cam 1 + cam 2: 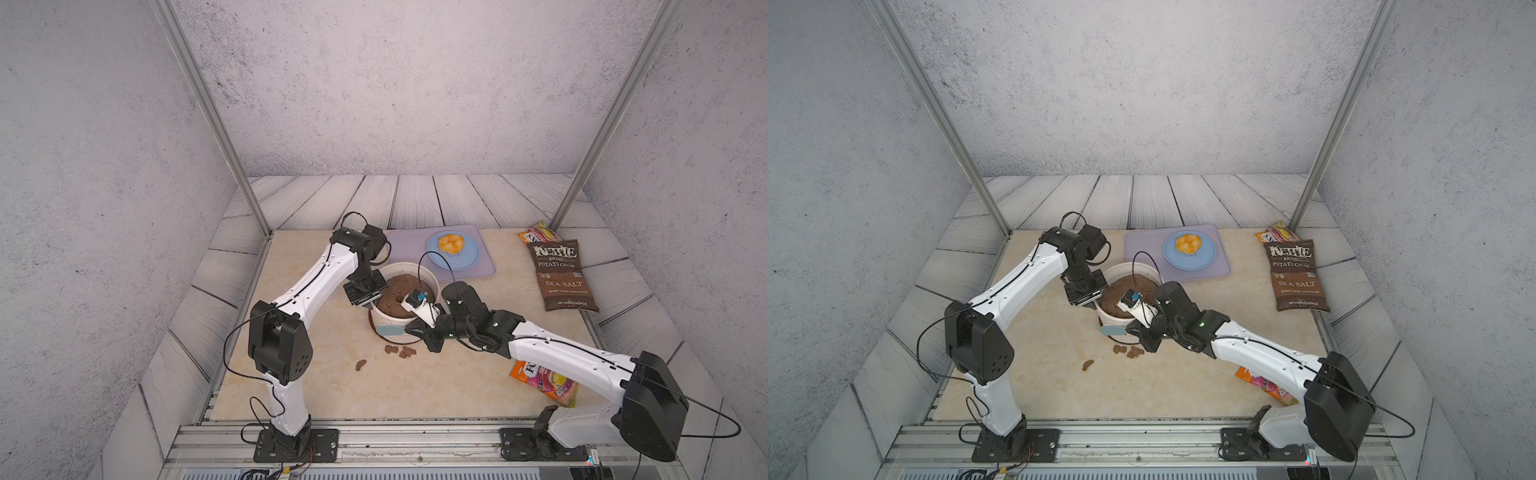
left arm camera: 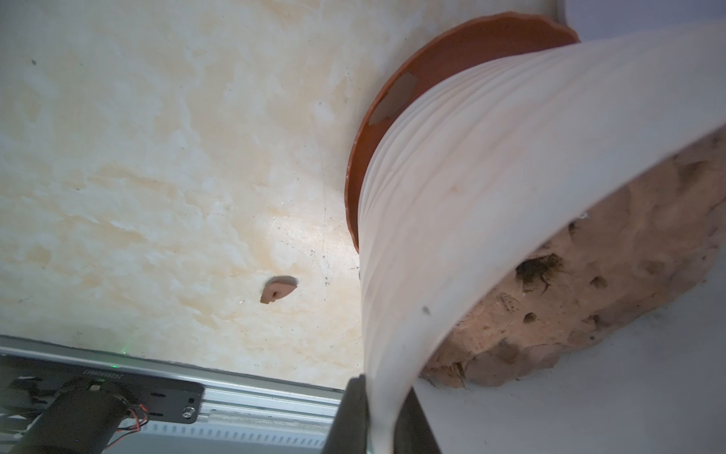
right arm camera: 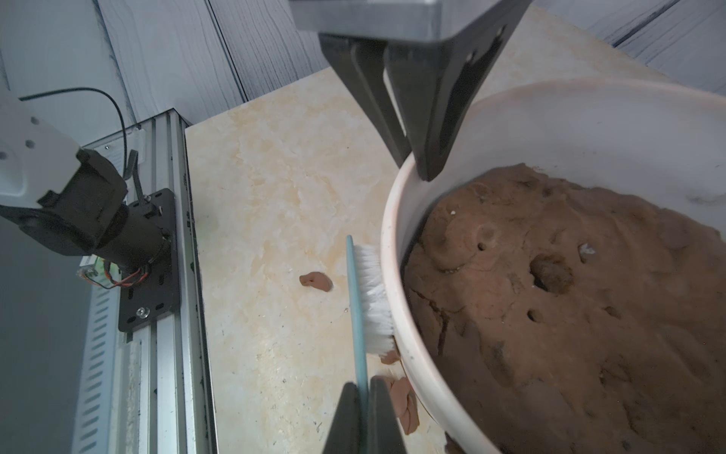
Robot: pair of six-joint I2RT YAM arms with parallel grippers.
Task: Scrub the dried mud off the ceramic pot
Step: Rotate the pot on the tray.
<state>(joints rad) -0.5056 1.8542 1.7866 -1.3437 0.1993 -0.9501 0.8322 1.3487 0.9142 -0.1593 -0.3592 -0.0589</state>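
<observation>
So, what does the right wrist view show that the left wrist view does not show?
Only the right wrist view: the brush, white bristles against the outer wall of the ceramic pot, handle in the shut right gripper. Only the left wrist view: the rust-brown saucer under the pot and the wavy ribs on its wall. Both: the left gripper pinching the pot's rim, the soil mound inside, and a flake of dried mud lying on the table.
</observation>
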